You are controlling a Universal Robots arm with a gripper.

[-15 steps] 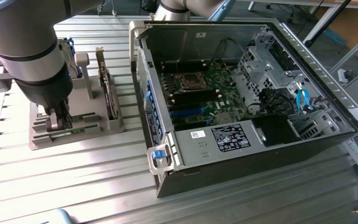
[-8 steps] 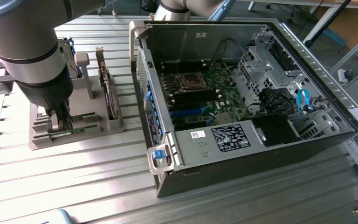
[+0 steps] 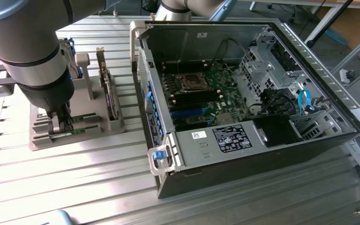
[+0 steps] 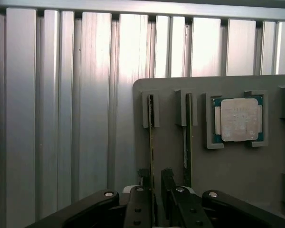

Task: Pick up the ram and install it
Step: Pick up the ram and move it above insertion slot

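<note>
Two ram sticks stand on edge in slots of a grey holder [image 4: 228, 180]. The nearer ram [image 4: 151, 137] runs between my gripper's [image 4: 155, 176] two dark fingers [image 4: 143, 179], one on each side, with a small gap showing. The second ram [image 4: 187, 137] stands parallel beside it, outside the fingers. In the exterior view my gripper [image 3: 61, 124] is low over the holder [image 3: 111, 126] at the exterior view's left, where a green edge of ram [image 3: 67, 134] shows. The jaws are open with nothing gripped.
A square silver processor chip [image 4: 238, 118] lies in a pocket of the holder. A larger green card [image 3: 108, 89] stands upright in it. The open computer case [image 3: 243, 154] with its motherboard [image 3: 205, 101] lies at the exterior view's right on the ribbed metal table [image 3: 73, 178].
</note>
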